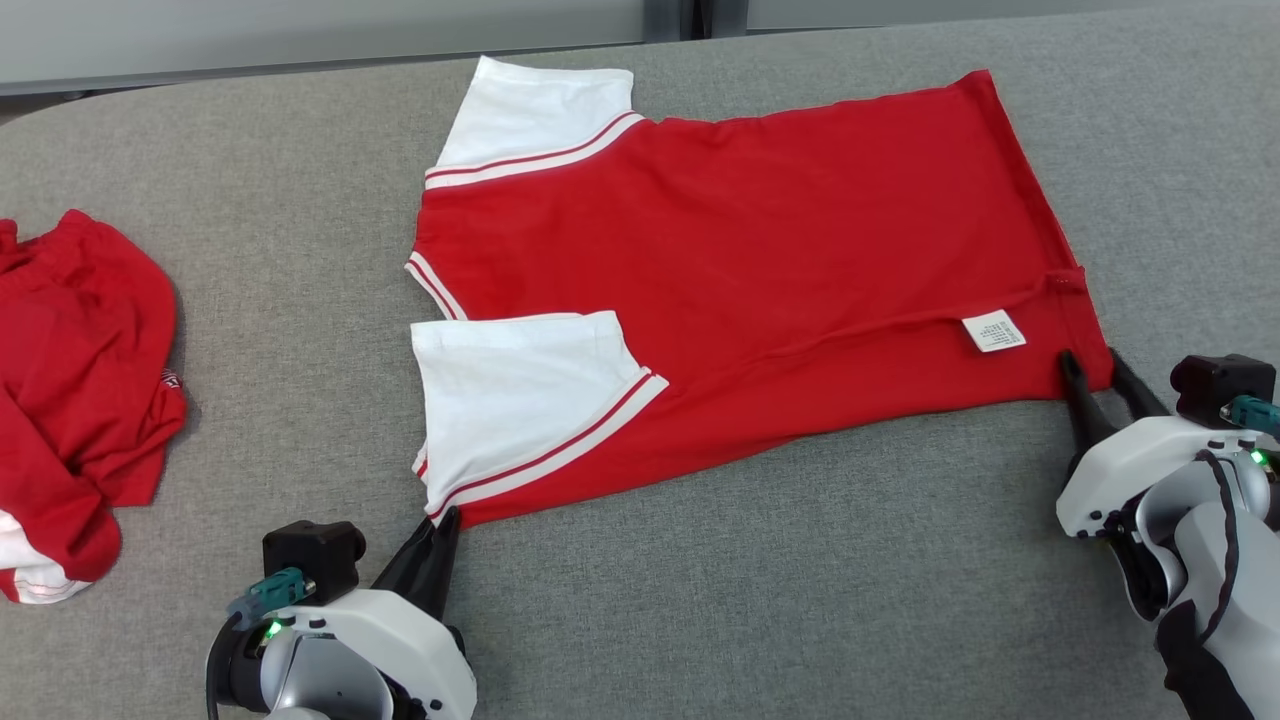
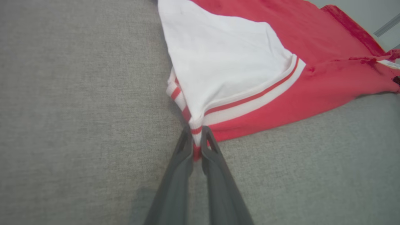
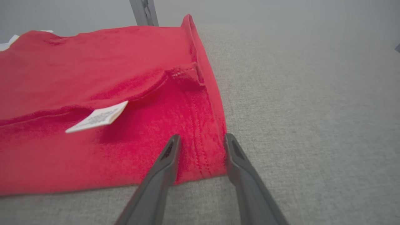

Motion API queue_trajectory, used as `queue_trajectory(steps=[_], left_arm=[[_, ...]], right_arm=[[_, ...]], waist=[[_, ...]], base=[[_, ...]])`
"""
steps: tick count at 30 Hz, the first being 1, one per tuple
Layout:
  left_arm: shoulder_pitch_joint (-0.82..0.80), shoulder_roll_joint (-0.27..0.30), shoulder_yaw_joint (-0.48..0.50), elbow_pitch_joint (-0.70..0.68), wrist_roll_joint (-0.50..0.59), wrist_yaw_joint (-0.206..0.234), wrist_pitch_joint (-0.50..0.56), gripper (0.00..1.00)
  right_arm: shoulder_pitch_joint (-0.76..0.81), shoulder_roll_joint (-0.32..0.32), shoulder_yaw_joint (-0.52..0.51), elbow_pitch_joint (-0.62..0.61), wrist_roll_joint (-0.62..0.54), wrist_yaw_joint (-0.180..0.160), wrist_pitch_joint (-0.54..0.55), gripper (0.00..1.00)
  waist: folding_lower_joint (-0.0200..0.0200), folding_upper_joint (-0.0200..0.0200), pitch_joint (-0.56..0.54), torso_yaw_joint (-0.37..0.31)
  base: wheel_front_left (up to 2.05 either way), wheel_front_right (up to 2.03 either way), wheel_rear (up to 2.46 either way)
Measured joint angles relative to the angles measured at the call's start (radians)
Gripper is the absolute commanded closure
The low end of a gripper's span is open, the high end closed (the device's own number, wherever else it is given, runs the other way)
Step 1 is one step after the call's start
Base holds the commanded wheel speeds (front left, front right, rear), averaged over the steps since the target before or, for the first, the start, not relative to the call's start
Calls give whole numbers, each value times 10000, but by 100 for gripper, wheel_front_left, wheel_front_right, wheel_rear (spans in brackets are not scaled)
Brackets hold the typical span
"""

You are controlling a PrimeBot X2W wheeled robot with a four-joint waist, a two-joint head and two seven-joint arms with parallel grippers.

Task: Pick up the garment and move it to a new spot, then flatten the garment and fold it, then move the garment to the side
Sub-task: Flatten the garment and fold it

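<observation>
The garment (image 1: pixel 760 250), a red shirt with white sleeves, lies spread flat on the grey table, its neck end to the left and its hem to the right. My left gripper (image 1: pixel 445 515) is shut on the near corner below the white sleeve; in the left wrist view the striped edge of the garment (image 2: pixel 250 62) is pinched in the gripper (image 2: pixel 197 137). My right gripper (image 1: pixel 1090 365) stands open at the near hem corner. In the right wrist view its fingers straddle that corner of the garment (image 3: pixel 93 62), with the gripper (image 3: pixel 201 140) not closed on the cloth.
A second red garment (image 1: pixel 70 380) lies crumpled at the table's left edge. A white label (image 1: pixel 993 330) sticks out near the hem. The grey padded table (image 1: pixel 750 600) has bare room in front and to the right. Its far edge runs along the top.
</observation>
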Motion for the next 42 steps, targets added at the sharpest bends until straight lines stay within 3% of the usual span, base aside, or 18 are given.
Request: queue_trajectory(steps=[1, 3, 13, 26, 27, 28, 29, 31, 32, 42], left_arm=[[-29, 0, 2, -4, 0, 2, -2, 100], [309, 117, -65, -330, -105, 117, 176, 100], [1755, 439, -73, -1873, -217, 577, 842, 100], [2652, 545, -245, -2638, -431, 830, 1517, 100], [2660, 548, -249, -2623, -466, 848, 1565, 100], [2665, 556, -270, -2573, -525, 848, 1607, 100], [2663, 581, -324, -2476, -514, 842, 1674, 96], [2648, 639, -389, -2265, -472, 819, 1678, 37], [2634, 614, -384, -2161, -468, 817, 1588, 2], [2247, 347, -65, -1845, -52, 1011, 15, 0]], right_arm=[[-41, -17, 96, 113, 63, 0, -8, 100], [316, -422, 974, 171, 1062, 2, -184, 100], [2031, -1337, 1716, -1200, 2596, 6, -65, 100], [3634, -2115, 1827, -2615, 3024, 13, 855, 100], [3701, -2119, 1783, -2688, 3014, 13, 920, 98], [3753, -2121, 1741, -2763, 2951, 13, 966, 4], [3804, -2127, 1710, -2809, 2846, 13, 1049, 0], [3914, -2113, 1590, -2899, 2638, 13, 1060, 0], [3955, -2104, 1478, -2932, 2527, 10, 1041, 0], [4031, -1586, -531, -3829, 593, 0, 92, 0]], waist=[[0, 0, 17, 14], [0, 0, -252, -27], [0, 0, -762, 17], [0, 0, -1187, 118], [0, 0, -1208, 119], [0, 0, -1226, 118], [0, 0, -1243, 118], [0, 0, -1279, 123], [0, 0, -1294, 122], [0, 0, -1346, 21]], base=[[0, 0, 0], [0, 0, 0], [0, 0, 0], [0, 0, 0], [0, 0, 0], [0, 0, 0], [0, 0, 0], [0, 0, 0], [0, 0, 0], [0, 0, 0]])
